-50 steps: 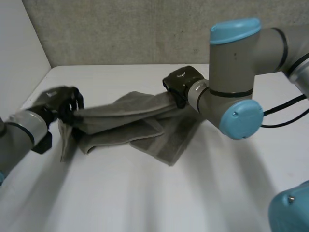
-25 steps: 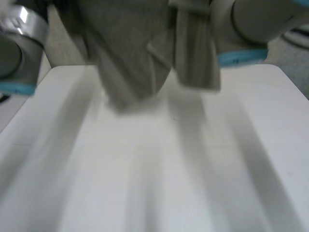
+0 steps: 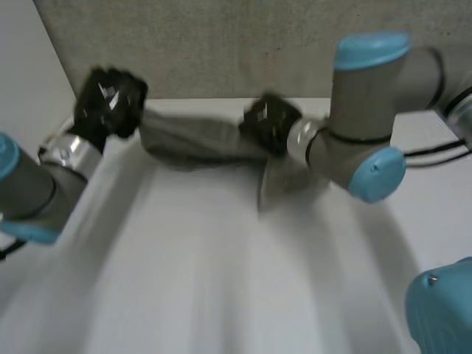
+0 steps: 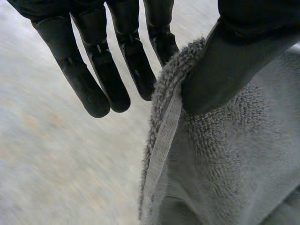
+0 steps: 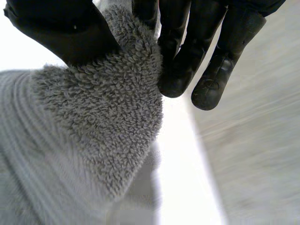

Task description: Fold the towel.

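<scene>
Above the white table [image 3: 221, 280], the grey terry towel [image 3: 195, 141] hangs stretched in the air. Left hand [image 3: 110, 99] and right hand [image 3: 267, 125] each pinch one end; looks soft, light, best held by corners.

— What carries everything here?
— A white table [image 3: 221, 280]. It takes up the lower and middle of the head view, plain and smooth.
— Where does it end?
— Its far edge runs across the upper part of the frame, against a grey speckled wall [image 3: 221, 51]. Its left edge slants off at the upper left, beside a pale panel [image 3: 29, 59].
— What is on it?
— A grey towel [image 3: 199, 144] hangs over the far part, near the upper centre. Its lowest flap, just right of centre, comes down close to the surface. Whether it touches, I cannot tell.
</scene>
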You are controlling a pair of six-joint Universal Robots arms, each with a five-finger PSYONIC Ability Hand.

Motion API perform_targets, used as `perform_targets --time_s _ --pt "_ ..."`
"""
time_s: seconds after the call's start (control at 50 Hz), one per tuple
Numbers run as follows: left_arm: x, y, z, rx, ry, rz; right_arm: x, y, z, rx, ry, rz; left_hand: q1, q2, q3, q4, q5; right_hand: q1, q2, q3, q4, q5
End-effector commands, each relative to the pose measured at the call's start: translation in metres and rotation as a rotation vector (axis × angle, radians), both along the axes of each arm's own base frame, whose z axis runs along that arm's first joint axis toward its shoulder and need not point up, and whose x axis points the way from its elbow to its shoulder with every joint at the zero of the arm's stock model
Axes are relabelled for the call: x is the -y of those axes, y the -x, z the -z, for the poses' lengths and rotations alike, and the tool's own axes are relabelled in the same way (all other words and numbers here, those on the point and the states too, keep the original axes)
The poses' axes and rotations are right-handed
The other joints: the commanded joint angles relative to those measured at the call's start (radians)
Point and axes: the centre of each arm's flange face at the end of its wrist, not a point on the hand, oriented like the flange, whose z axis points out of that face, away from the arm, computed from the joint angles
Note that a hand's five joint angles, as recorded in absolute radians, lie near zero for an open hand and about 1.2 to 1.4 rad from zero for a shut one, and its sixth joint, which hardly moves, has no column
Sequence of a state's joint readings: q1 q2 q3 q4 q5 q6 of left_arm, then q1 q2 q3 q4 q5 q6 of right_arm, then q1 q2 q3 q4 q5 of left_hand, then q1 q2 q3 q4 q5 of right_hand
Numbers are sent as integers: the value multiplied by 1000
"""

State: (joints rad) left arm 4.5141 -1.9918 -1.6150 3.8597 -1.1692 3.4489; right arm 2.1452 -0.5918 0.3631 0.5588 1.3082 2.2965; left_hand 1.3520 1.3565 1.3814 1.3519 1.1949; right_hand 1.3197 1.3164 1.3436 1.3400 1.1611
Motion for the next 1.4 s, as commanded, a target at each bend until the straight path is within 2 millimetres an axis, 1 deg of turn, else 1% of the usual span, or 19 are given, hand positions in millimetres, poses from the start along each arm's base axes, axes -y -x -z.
perform_targets --time_s 0.02,0.08,0.12,0.14,0.2,0.28,0.36,0.38,0.4,0.44,0.46,0.48,0.54,0.7,0.82,1.0,1.12,1.24,1.4 --pt "-20 -17 39 165 -55 -19 -12 13 48 -135 -173 15 44 40 15 44 27 77 80 53 56 61" --pt "-20 -24 43 173 -75 -38 -11 17 45 -92 -213 54 44 40 15 44 27 77 80 53 56 61" --pt "-21 -27 43 175 -91 -46 -13 19 32 -19 -258 99 44 40 15 44 27 77 80 53 56 61" --pt "-21 -27 43 175 -91 -46 -13 19 32 -19 -258 99 44 40 15 44 27 77 80 53 56 61" --pt "-25 -28 33 171 -90 -52 -14 21 24 44 -314 144 44 40 15 44 27 77 80 53 56 61" --pt "-30 -29 32 169 -128 -48 -14 25 21 83 -362 204 44 40 15 44 27 77 80 53 56 61" --pt "-35 -27 34 155 -159 -38 -12 28 22 71 -346 244 44 40 15 44 27 77 80 53 56 61" --pt "-37 -26 34 143 -172 -31 -9 30 22 66 -329 272 44 40 15 44 27 -91 -88 -115 -111 -107" --pt "-37 -26 34 143 -172 -31 -9 30 22 66 -329 272 44 40 15 44 27 -93 -89 -117 -113 -109" --pt "-39 -23 34 111 -195 -17 -6 33 23 60 -316 311 44 40 15 44 27 -595 -592 -619 -615 -611" --pt "-39 -23 34 111 -196 -17 -6 33 23 60 -316 311 44 40 15 44 27 -598 -594 -621 -618 -614" --pt "-40 -21 33 95 -203 -9 -5 35 22 68 -319 327 44 40 15 44 27 -758 -754 -781 -778 -773" --pt "-39 -20 32 72 -213 -4 -5 38 22 81 -342 347 44 40 15 44 27 -876 -873 -900 -897 -892" --pt "-37 -21 30 57 -214 -7 -22 48 17 190 -463 423 44 40 15 44 27 -885 -882 -909 -906 -901" --pt "-36 -22 31 51 -223 -12 -41 59 27 202 -499 454 44 40 15 44 27 -885 -882 -909 -906 -901" --pt "-37 -22 33 51 -230 -10 -45 74 27 356 -477 559 44 40 15 44 27 -880 -876 -903 -900 -895" --pt "-38 -21 36 53 -239 -7 -55 78 45 373 -553 605 44 40 15 44 27 -882 -879 -906 -903 -898" --pt "-38 -21 38 54 -248 -7 -69 84 71 355 -593 618 44 40 15 44 27 -897 -894 -921 -917 -913" --pt "-38 -21 39 54 -250 -7 -80 96 87 356 -595 633 44 40 15 44 27 -964 -961 -988 -985 -980"
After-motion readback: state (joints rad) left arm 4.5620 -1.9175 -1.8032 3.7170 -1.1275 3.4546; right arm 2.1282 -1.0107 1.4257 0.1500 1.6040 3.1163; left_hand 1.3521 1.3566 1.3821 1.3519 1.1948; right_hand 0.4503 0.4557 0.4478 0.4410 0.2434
